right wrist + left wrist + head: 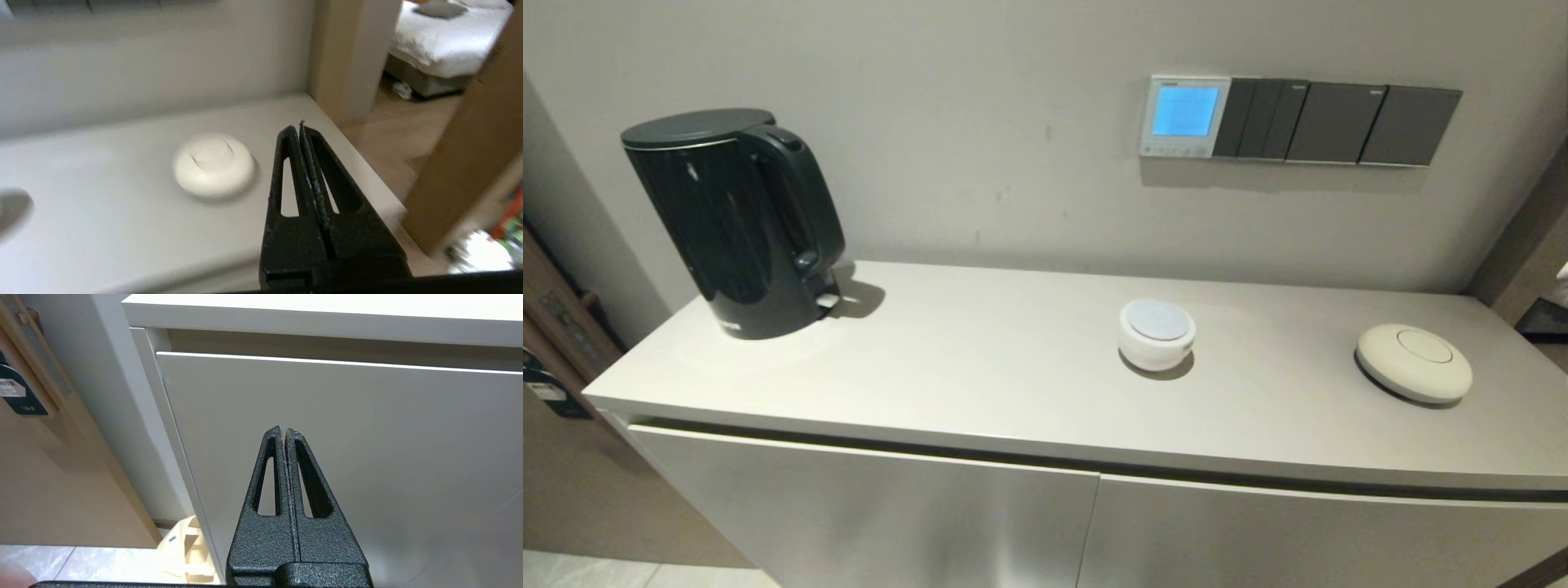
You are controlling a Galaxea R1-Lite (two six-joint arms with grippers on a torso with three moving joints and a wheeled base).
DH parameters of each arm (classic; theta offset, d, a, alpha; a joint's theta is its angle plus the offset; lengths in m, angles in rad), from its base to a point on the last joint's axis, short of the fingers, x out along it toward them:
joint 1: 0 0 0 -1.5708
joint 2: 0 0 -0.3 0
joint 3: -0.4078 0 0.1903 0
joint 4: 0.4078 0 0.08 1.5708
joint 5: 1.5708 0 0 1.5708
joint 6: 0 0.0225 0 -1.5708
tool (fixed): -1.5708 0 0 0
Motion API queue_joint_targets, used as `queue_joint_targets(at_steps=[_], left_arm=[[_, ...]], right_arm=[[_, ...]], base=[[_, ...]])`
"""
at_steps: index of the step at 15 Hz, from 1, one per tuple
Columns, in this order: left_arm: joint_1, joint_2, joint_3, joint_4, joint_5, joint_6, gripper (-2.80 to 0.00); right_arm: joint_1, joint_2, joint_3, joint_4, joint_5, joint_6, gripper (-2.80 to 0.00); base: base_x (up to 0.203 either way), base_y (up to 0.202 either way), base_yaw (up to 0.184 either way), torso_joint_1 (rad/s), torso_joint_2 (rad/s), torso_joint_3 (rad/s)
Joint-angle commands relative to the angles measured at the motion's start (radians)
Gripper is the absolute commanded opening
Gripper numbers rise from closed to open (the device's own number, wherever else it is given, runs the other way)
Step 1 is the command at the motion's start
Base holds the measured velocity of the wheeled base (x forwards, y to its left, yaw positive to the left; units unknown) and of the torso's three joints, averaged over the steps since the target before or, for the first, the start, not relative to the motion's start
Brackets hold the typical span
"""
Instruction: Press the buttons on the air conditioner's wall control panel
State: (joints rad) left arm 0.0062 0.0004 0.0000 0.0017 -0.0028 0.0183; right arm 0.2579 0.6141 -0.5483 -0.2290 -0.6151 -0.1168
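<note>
You see the air conditioner's wall control panel (1184,116) on the wall, left of 3 dark switch plates (1339,124), above the counter (980,367). Its buttons (1176,150) line the bottom edge. The left gripper (284,430) is pressed together, facing the cabinet door (367,457). The right gripper (299,127) is also together, over the counter beside the cream disc (213,165).

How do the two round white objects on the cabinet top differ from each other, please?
The middle puck is smaller, taller and brighter white with a bluish-grey top disc; the right-hand disc is wider, flatter and cream, with a circular inset. The puck sits below the control panel; the disc lies nearer the cabinet's right end. Both rest flat on the cabinet top.
</note>
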Motion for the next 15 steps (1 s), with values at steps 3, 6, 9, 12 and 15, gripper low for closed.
queue_joint_targets(at_steps=[3, 6, 9, 12, 15], left_arm=[[0.000, 0.000, 0.000, 0.000, 0.000, 0.000, -2.80], [0.001, 0.001, 0.000, 0.000, 0.000, 0.000, -2.80], [0.000, 0.000, 0.000, 0.000, 0.001, 0.000, -2.80], [0.000, 0.001, 0.000, 0.000, 0.001, 0.000, -2.80], [0.001, 0.001, 0.000, 0.000, 0.000, 0.000, -2.80]], right_arm=[[-0.036, -0.205, 0.070, 0.163, 0.004, 0.007, -2.80], [-0.076, -0.247, 0.212, 0.166, 0.006, 0.026, -2.80], [-0.187, -0.292, 0.382, 0.175, 0.014, 0.045, -2.80], [-0.241, -0.401, 0.419, 0.177, 0.179, 0.047, -2.80], [-0.247, -0.461, 0.475, 0.142, 0.325, 0.050, -2.80]], base=[[0.000, 0.000, 0.000, 0.000, 0.00, 0.000], [0.000, 0.000, 0.000, 0.000, 0.00, 0.000], [0.000, 0.000, 0.000, 0.000, 0.00, 0.000], [0.000, 0.000, 0.000, 0.000, 0.00, 0.000], [0.000, 0.000, 0.000, 0.000, 0.00, 0.000]])
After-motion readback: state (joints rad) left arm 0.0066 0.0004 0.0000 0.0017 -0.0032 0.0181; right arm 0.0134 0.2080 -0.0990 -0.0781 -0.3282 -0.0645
